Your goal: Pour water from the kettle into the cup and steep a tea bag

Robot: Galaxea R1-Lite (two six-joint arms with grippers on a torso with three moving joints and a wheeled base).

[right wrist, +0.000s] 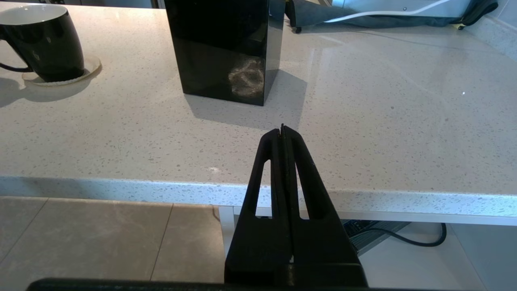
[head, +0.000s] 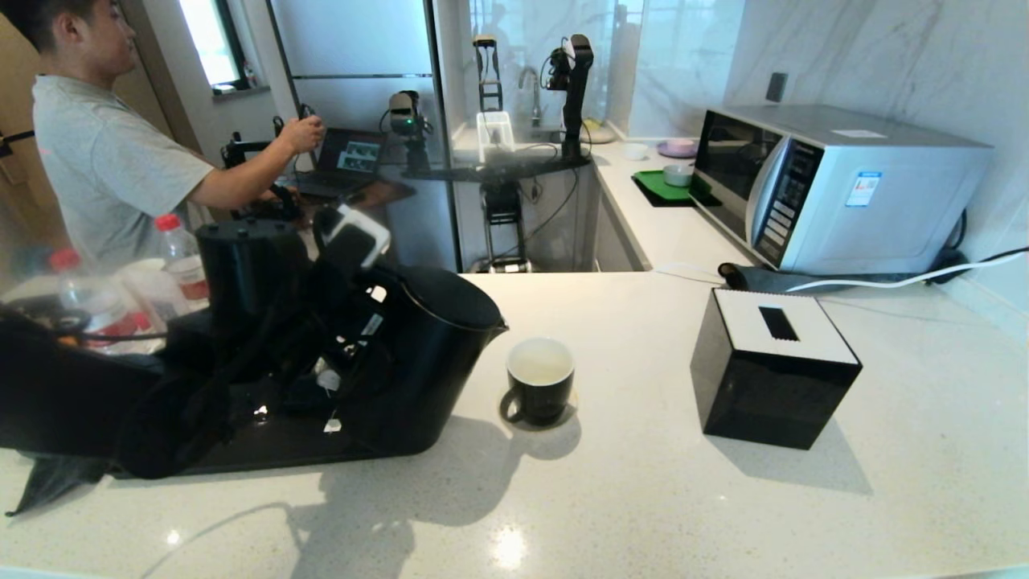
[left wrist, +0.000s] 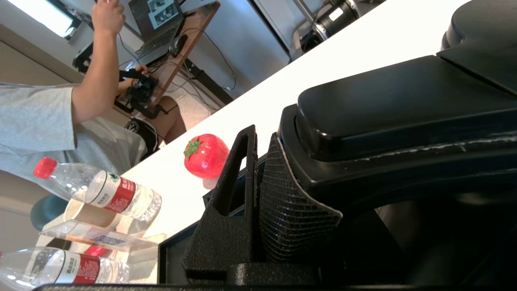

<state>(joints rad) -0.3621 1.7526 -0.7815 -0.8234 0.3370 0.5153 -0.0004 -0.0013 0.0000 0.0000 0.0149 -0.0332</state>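
The matte black kettle (head: 426, 354) is at the right end of a black tray (head: 241, 454), its spout turned toward the cup. My left gripper (head: 354, 322) is shut on the kettle's loop handle (left wrist: 404, 105). In the left wrist view one ribbed pad (left wrist: 282, 194) bends against that handle, and the other finger is hidden behind it. The cup (head: 540, 378), black with a white inside, stands on a pale coaster just right of the spout, with pale water low inside. A small whitish tea bag (head: 328, 379) with its tag below it shows beside the handle. My right gripper (right wrist: 282, 130) is shut and empty off the counter's front edge.
A black tissue box (head: 772, 370) stands right of the cup, and a microwave (head: 836, 185) is behind it. Red-capped bottles (head: 181, 257) and a red tomato (left wrist: 206, 155) are at the far left. A person (head: 104, 161) stands beyond the counter's left end.
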